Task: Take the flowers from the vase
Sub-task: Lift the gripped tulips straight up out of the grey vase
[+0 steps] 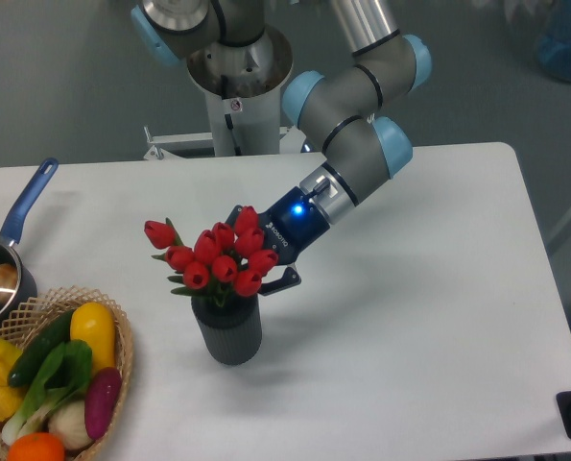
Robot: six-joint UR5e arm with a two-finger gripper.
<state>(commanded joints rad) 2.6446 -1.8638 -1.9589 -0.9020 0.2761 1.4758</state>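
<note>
Flowers sit in the vase, front-centre of the white table; red buds fan out above the rim, stems mostly hidden inside the vase, only a bit of green shows at the mouth. Gripper comes in from the right and behind, tucked right up against the bouquet at bud level. Buds cover most of the fingers: one dark finger tip pokes out low on the right of the bunch, another dark edge shows above the top bud, the rest is occluded. Looks like the fingers straddle the bunch, but I can't tell whether they are spread or pinching the stems. Blue status light is lit on the gripper body. Arm's upper links are cut off by the top edge. At the left edge, a blue-handled saucepan is partly cropped, something pale inside it, hard to identify. Wicker basket of vegetables in the bottom-left corner, also cut off by the frame
</note>
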